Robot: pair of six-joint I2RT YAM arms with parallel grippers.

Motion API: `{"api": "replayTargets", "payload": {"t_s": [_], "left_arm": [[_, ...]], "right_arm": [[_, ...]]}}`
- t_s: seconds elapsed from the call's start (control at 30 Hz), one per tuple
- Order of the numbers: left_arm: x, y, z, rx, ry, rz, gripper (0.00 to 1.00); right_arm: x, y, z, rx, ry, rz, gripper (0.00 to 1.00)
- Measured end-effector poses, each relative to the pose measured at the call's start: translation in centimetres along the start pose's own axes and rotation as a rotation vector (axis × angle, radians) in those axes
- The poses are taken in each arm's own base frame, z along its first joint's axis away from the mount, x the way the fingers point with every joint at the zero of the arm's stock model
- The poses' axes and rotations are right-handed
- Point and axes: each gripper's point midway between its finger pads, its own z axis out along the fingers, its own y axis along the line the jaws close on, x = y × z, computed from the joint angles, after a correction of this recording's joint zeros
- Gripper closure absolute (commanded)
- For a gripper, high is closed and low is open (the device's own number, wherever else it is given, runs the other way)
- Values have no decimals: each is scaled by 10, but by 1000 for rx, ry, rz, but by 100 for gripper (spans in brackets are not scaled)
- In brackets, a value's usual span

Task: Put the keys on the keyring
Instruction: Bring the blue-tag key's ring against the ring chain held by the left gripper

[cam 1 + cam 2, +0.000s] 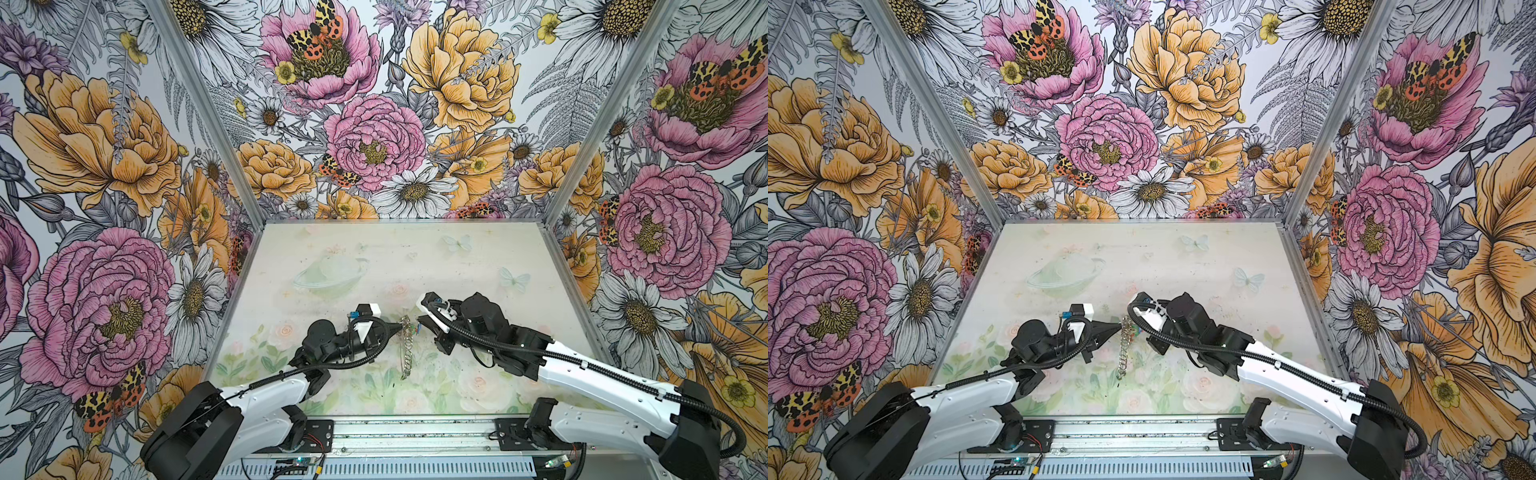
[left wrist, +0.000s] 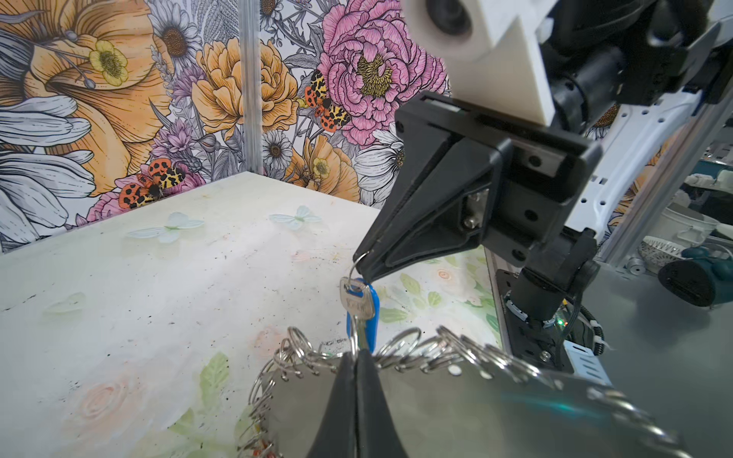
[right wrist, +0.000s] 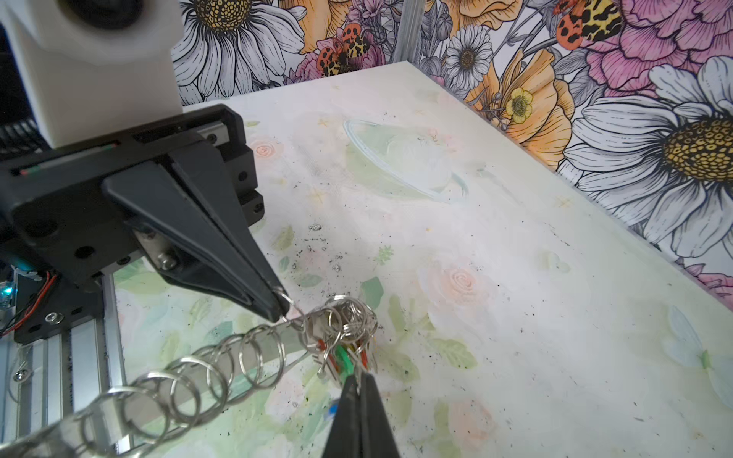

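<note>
**Both tools clenched: keyring in the left, blue key in the right**

Floral walls (image 1: 104, 166) box in a pale worktop (image 1: 374, 257) printed with faint roses and butterflies. The left arm (image 1: 266, 390) and the right arm (image 1: 602, 370) reach in from the near edge and meet around the worktop's middle.

The keyring (image 1: 406, 353) is between the two tools. In both top views it stands upright and edge-on, chain-like, with wire loops all down its rim. In the left wrist view it shows as a flat grey plate edged with those loops. Whether its lower end touches the worktop I cannot tell.

The left tool (image 3: 279, 311) is clenched on the keyring's upper rim, its tips pinched tight together among the loops.

The right tool (image 2: 361, 263) is clenched too. Its tips grasp a thin silver ring, and the blue key (image 2: 367, 313) hangs from that ring: a blue tag with a silver key in front of it. It dangles just over the keyring's rim, near the left tool's tips. Whether it touches the rim is unclear.

The keys (image 3: 345, 353) are a bunch of green, red and yellow tags on silver rings. They cluster at the keyring's upper end, just beside the left tool's tips. Whether their rings are threaded onto the rim loops cannot be made out.
</note>
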Motion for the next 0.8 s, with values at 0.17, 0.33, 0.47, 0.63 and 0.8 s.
{"api": "replayTargets", "payload": {"t_s": [0.17,0.33,0.47,0.63,0.8], "left_arm": [[-2,-2,0,12,-6,-2,100],[7,2,0,-12,27,-6,100],[19,7,0,-41,73,-13,100],[31,10,5,-60,126,-14,100],[40,12,9,-78,177,0,100]], "right_arm": [[-2,1,-1,6,-5,-31,100],[-3,1,-1,18,-12,-45,100],[3,-1,4,45,-19,-47,100],[20,1,15,62,-9,-40,100],[24,1,21,75,-17,-40,100]]}}
